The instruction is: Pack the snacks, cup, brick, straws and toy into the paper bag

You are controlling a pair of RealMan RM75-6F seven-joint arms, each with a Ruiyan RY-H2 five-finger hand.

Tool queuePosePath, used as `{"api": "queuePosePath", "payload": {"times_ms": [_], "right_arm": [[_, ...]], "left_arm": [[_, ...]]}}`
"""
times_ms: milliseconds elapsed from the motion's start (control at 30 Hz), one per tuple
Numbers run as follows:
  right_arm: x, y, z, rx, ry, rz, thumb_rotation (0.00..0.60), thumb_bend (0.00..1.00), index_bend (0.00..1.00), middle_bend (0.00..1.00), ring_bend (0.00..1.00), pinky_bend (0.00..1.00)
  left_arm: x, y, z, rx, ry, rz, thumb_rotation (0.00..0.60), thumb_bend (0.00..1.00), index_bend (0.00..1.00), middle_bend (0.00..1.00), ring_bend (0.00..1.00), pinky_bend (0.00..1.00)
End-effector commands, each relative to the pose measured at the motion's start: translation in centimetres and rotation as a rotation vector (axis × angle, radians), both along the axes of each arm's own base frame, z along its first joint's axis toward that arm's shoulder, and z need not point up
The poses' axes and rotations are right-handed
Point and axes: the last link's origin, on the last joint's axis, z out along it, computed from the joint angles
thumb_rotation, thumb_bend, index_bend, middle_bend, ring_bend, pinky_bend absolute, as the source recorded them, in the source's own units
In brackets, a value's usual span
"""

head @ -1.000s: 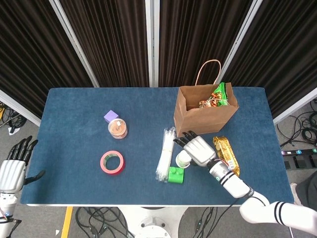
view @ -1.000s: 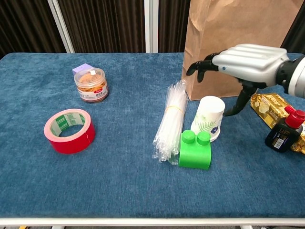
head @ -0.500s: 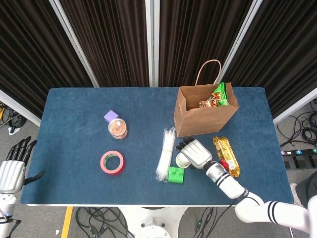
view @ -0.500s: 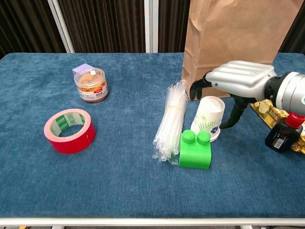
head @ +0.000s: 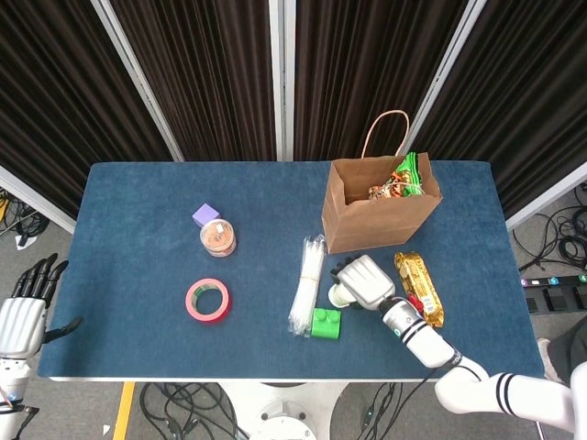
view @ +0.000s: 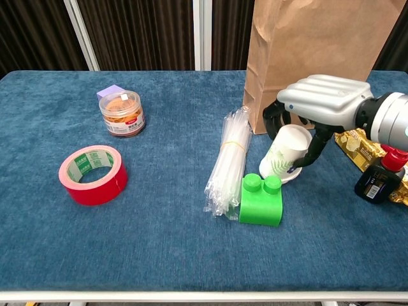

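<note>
Cup [view: 287, 153] now tilted in right hand [view: 322, 102]

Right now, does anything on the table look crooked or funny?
Yes: the white paper cup with green leaves leans over, tipped in the right robot hand, beside the green toy brick.

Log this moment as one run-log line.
right hand grips paper cup, tilted | left hand idle off-table | paper bag upright
</note>
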Motion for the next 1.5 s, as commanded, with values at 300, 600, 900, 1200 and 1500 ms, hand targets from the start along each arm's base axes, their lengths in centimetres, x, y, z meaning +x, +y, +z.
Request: {"api": "queuePosePath", "payload": {"times_ms": [300,600,900,1200,1500], "right_arm": [[6.5,-0.5,6.9,-0.153,-0.131,0.122,0.6,0.09,0.59,0.5,0.41,0.51],[12.9,-1.4,13.9,-0.373,-0.292,0.231,0.6,0.09,0.61,0.51,0.43,0.53],[13.8,-4.6,17.3,-0.671,-0.324,0.275,0.6,0.1,0.61,0.51,0.43,0.53],[10.3,-7.6,17.2,-0.753,-0.216,0.135,0.6,0.12,0.61,0.52,0.43,0.53],[8.5,-9.1,15.6,-0.681,-0.203,0.052,0.6,0.1,0.61,0.52,0.42,0.52]], "left_arm": [[0.3,0.2,-0.1,-0.003,-0.001,-0.009,0.6,0.18,0.11,0.11,0.01,0.14],[0.4,0.2,-0.1,-0.001,-0.006,-0.013,0.6,0.18,0.11,0.11,0.01,0.14],[0.7,0.4,0.4,0.009,-0.005,-0.018,0.6,0.18,0.11,0.11,0.01,0.14],[0.7,0.5,0.3,0.003,-0.003,-0.018,0.6,0.18,0.11,0.1,0.01,0.14],[0.6,0.3,0.2,0.003,-0.009,-0.021,0.6,0.18,0.12,0.1,0.01,0.14]]}}
